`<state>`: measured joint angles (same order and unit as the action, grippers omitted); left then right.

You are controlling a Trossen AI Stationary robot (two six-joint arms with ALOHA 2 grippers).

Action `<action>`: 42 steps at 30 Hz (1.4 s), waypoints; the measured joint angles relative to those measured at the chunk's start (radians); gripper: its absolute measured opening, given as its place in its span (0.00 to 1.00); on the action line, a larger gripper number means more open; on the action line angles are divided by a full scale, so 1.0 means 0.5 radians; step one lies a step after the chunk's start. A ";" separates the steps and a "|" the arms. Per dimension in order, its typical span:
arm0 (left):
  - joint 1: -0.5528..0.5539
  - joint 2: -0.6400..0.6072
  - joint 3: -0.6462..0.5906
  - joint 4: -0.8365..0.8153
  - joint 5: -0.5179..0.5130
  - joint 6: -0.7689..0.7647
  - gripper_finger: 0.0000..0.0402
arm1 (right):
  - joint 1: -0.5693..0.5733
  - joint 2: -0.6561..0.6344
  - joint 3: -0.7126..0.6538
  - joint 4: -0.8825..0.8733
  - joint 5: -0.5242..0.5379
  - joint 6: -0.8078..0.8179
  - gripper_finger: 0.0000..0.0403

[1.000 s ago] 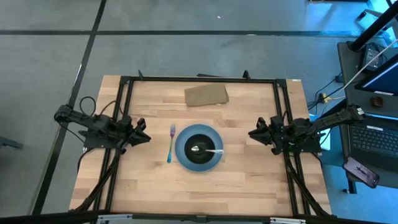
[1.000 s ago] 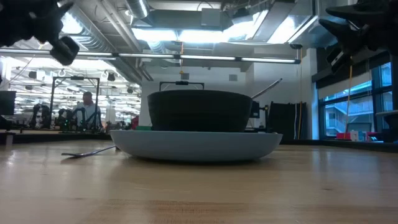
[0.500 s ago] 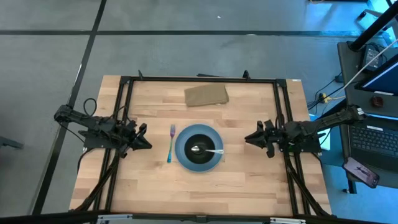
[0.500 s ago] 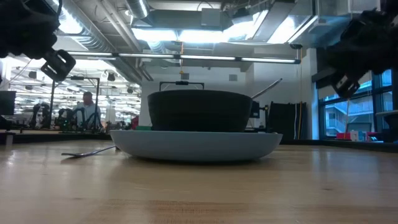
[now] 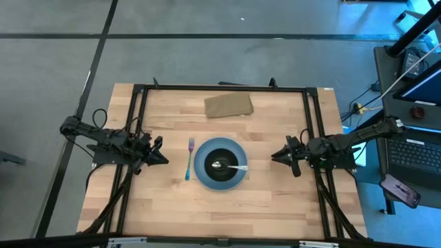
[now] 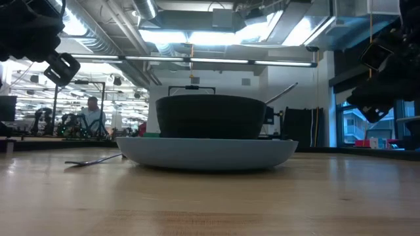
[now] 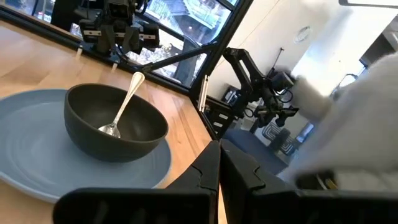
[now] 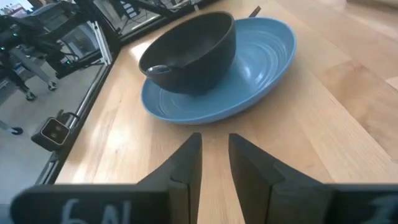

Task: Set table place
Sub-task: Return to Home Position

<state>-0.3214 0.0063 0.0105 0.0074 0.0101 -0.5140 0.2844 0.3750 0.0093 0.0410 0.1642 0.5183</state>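
A round pale blue plate (image 5: 201, 176) lies in the middle of the table (image 5: 275, 207). A small black bowl (image 5: 220, 154) stands on it. A silver spoon (image 5: 238, 167) rests in the bowl, its handle leaning on the rim toward the table's right. A blue-handled fork with purple tines (image 5: 189, 160) lies flat just left of the plate. My left gripper (image 5: 160, 157) hovers left of the fork, shut and empty (image 7: 219, 167). My right gripper (image 5: 275, 157) hovers right of the plate, its fingers a narrow gap apart and empty (image 8: 214, 155).
A brown folded cloth (image 5: 229, 105) lies near the table's far edge. The black frame rails (image 5: 311, 117) run along both sides under the arms. Bare wood lies in front of the plate toward the near edge. A person (image 6: 92, 115) shows far off in the room.
My right gripper has come down and a little toward the table's near edge, tipping its fingers downward. My left gripper has dropped slightly, then kept still. The plate, bowl, spoon and fork have not moved.
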 joint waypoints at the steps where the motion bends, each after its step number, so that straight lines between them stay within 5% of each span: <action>1: 0.000 0.000 0.000 0.000 0.000 0.000 0.00 | 0.000 0.000 0.000 0.002 0.000 0.002 0.21; 11: 0.000 0.000 0.000 0.000 -0.002 0.000 0.07 | 0.000 -0.052 0.000 -0.001 0.002 0.002 0.21; 18: 0.000 0.000 0.000 0.000 -0.002 0.000 0.11 | 0.000 -0.436 0.000 0.008 0.004 -0.006 0.21; 24: 0.000 0.000 0.000 0.001 -0.002 0.000 0.14 | 0.000 -0.752 0.000 0.006 0.004 -0.402 0.21; 31: 0.000 0.000 0.000 0.000 -0.002 0.000 0.17 | 0.000 -0.748 0.002 0.000 0.002 -0.683 0.21; 42: 0.001 0.000 0.000 0.001 -0.002 0.001 0.20 | 0.000 -0.747 0.002 0.003 0.002 -0.416 0.21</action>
<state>-0.3211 0.0063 0.0105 0.0078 0.0090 -0.5137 0.2844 0.0017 0.0105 0.0425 0.1650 0.3104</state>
